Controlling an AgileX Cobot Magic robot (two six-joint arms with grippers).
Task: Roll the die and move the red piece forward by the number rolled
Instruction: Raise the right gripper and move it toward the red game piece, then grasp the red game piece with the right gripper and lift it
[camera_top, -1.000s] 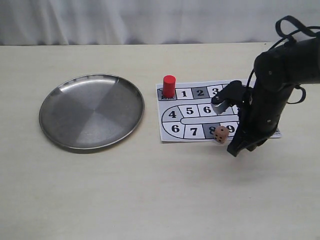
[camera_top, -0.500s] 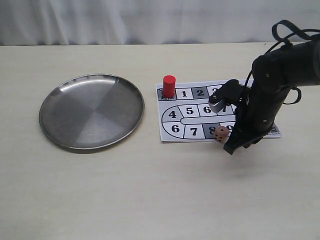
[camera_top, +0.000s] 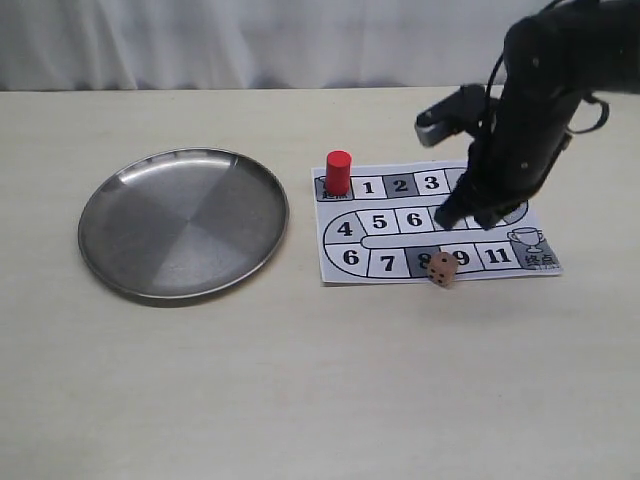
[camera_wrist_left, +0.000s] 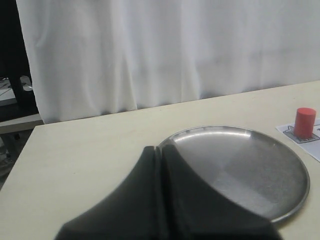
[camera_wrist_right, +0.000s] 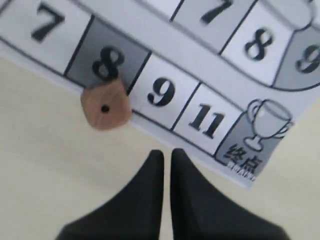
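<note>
The tan die (camera_top: 441, 268) rests on the table at the front edge of the numbered paper board (camera_top: 332, 262), beside square 8; in the right wrist view the die (camera_wrist_right: 105, 107) shows a single pip on its top. On the start square at the board's far left corner, the red piece (camera_top: 339, 172) stands upright, also seen from the left wrist (camera_wrist_left: 304, 122). My right gripper (camera_top: 468, 218) hangs above the board's right half, shut and empty, with the die off to one side of its tips (camera_wrist_right: 166, 152). My left gripper (camera_wrist_left: 161, 148) is shut and empty near the plate's edge.
A large round steel plate (camera_top: 120, 255) lies on the table left of the board; the left wrist view shows the plate (camera_wrist_left: 240, 160) just beyond the fingers. A white curtain backs the table.
My right arm has risen and drawn back from beside the die to over the board. The die and the red piece have not moved.
</note>
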